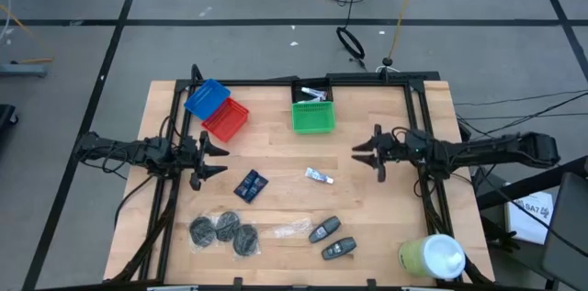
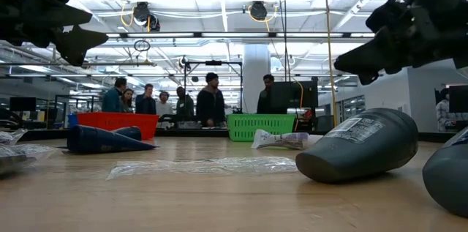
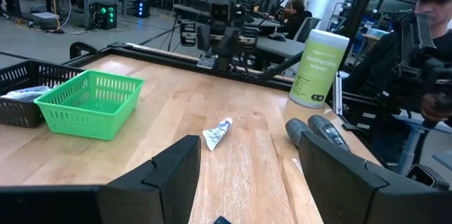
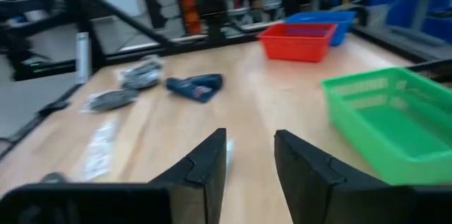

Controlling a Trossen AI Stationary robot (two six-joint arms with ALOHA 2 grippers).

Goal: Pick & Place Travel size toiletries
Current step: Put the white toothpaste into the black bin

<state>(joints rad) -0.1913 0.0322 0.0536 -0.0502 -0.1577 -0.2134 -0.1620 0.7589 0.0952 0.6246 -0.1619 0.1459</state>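
A white-silver tube (image 1: 319, 176) lies flat mid-table, also seen in the left wrist view (image 3: 217, 132). Dark blue packets (image 1: 250, 184) lie to its left. Three grey discs (image 1: 220, 229) and two grey oval pieces (image 1: 331, 240) rest near the table's near edge; one oval (image 2: 358, 146) looms large in the low view. My left gripper (image 1: 215, 160) hovers open at the left side, pointing right, close to the packets. My right gripper (image 1: 366, 153) hovers open on the right, pointing left, above and right of the tube. Both are off the table (image 2: 69, 31) (image 2: 365, 56).
A green basket (image 1: 312, 115) and a black basket (image 1: 312, 94) sit at the far edge, a red basket (image 1: 226, 120) and a blue basket (image 1: 206, 97) at far left. A clear wrapper (image 1: 289, 229) lies near the ovals. A yellow-green wipes cylinder (image 1: 432, 256) stands at the near right corner. People stand beyond the table.
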